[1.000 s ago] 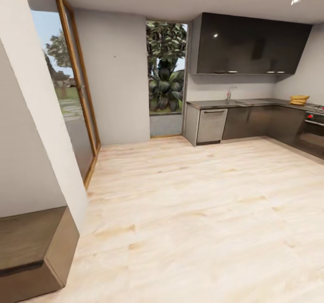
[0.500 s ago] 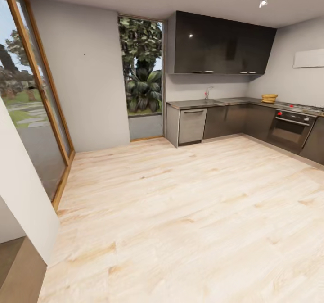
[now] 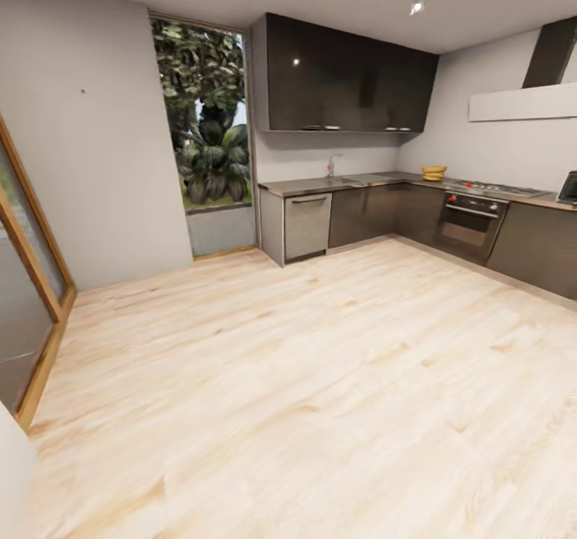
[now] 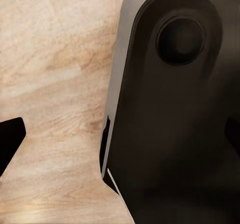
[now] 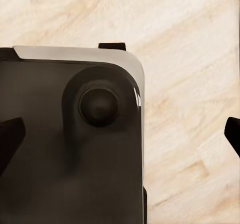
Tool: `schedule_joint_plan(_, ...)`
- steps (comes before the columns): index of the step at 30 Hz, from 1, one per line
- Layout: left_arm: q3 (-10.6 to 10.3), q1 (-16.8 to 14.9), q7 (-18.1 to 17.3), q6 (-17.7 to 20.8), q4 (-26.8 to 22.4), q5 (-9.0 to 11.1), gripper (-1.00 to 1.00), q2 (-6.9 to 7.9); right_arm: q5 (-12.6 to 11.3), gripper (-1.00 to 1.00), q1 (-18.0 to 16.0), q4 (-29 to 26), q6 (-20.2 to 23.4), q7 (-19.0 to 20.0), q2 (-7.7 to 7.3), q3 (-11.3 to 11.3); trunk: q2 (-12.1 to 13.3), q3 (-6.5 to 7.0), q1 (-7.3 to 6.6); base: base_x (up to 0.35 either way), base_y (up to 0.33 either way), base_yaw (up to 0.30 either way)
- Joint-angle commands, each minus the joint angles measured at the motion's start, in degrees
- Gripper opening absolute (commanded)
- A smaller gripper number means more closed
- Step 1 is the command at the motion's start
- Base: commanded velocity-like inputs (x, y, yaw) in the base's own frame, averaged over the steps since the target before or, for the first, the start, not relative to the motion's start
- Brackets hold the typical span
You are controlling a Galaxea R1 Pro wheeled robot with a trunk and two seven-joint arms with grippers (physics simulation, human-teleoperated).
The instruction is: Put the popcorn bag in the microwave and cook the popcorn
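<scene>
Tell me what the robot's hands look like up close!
The left gripper and right gripper each show two black finger tips, poking in from the picture's edges in the wrist views. Below them is the robot's dark, glossy base with a silver-grey rim and a round black knob, over the pale wooden floor.

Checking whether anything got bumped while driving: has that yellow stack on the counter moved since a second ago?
No. The yellow stack sits on the countertop just left of the hob, as before; the camera turned, shifting the whole picture.
</scene>
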Motion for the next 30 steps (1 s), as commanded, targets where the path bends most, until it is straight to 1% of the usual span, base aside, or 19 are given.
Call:
schedule_joint_plan(1,0.3,0.0,0.0,0.0,0.0,0.0,1.00,0.00,0.0,1.00,0.0,0.1,-0.2,0.1,0.00,-0.1,0.0,-0.05,0.03,0.336,0.000,-0.280)
schedule_joint_plan(30,0.3,0.0,0.0,0.0,0.0,0.0,1.00,0.00,0.0,1.00,0.0,0.1,-0.2,0.1,0.06,-0.1,0.0,-0.05,0.03,0.336,0.000,-0.280)
